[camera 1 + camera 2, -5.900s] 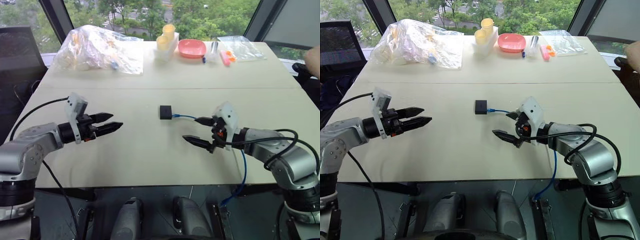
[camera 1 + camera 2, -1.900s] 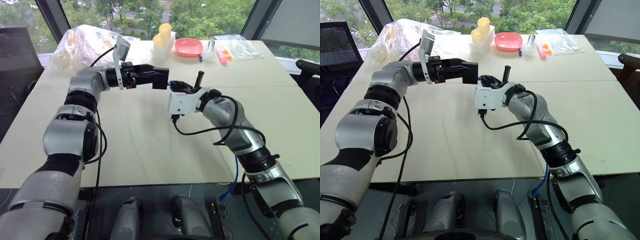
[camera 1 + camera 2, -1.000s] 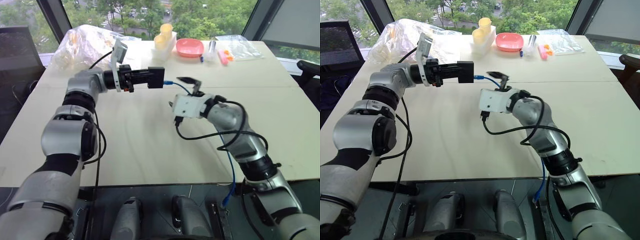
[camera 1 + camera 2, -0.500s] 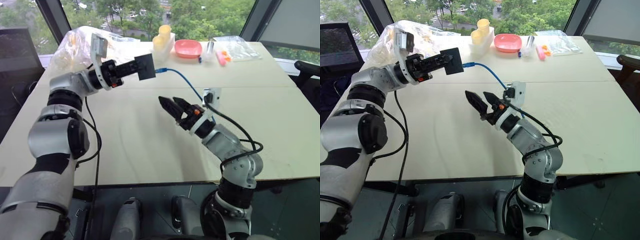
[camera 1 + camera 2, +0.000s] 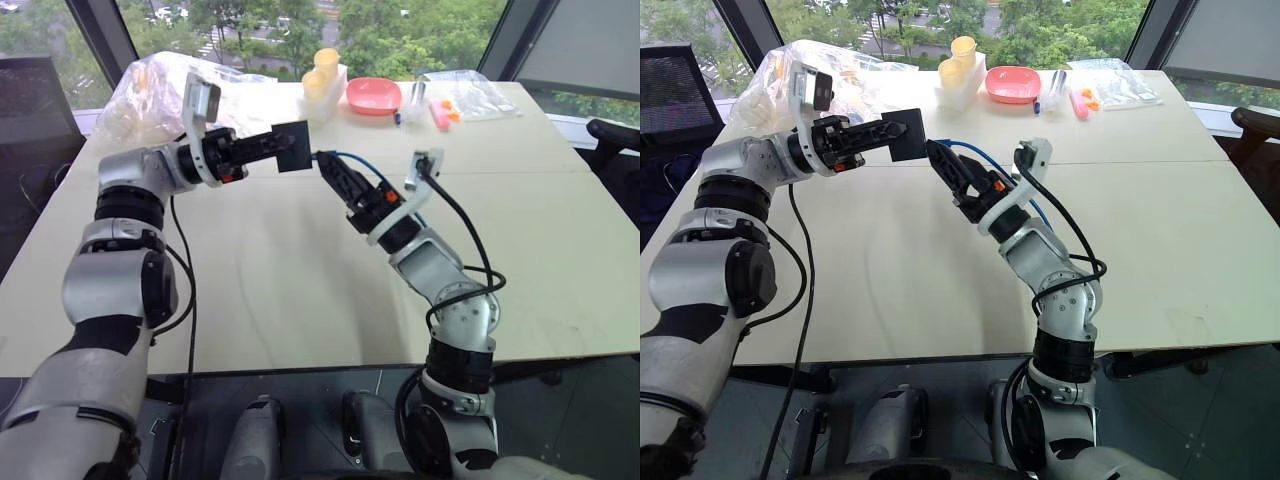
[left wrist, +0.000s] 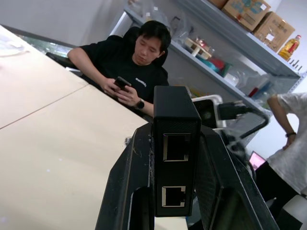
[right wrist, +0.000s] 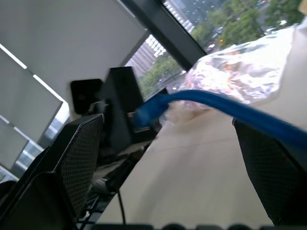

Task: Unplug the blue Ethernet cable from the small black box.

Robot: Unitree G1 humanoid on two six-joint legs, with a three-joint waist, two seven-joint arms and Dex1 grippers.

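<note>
1. Fingers of the right gripper (image 5: 955, 173), two black textured ones, stand spread wide with nothing pinched between them; the gripper hangs above the pale beige table (image 5: 300, 300) and points up toward the held box.
2. Bright-blue Ethernet cable (image 7: 240, 112) crosses the gap between those spread fingers, as the right wrist view has it, touching neither; its plug end (image 7: 144, 115) lies just beyond the fingertips, right at the black box, though whether it still sits in a port cannot be told.
3. In the head views the blue cable (image 5: 345, 158) arcs from the box's side, runs just beside the right gripper's tips and passes behind the right arm.
4. Small matte-black squarish box (image 5: 294, 147) sits just past the right gripper's tips, lifted clear of the table.
5. The left gripper (image 5: 278, 147) is pressed together on the box, one finger on each side; the left wrist view shows the box (image 6: 175, 143) upright between the two fingers, with two ports stacked on its facing side, both empty.
6. Far beyond both grippers, at the table's far edge, are a crinkled clear plastic bag (image 5: 160, 85), stacked pale-yellow cups (image 5: 322, 72) and a round pink bowl (image 5: 372, 95).
</note>
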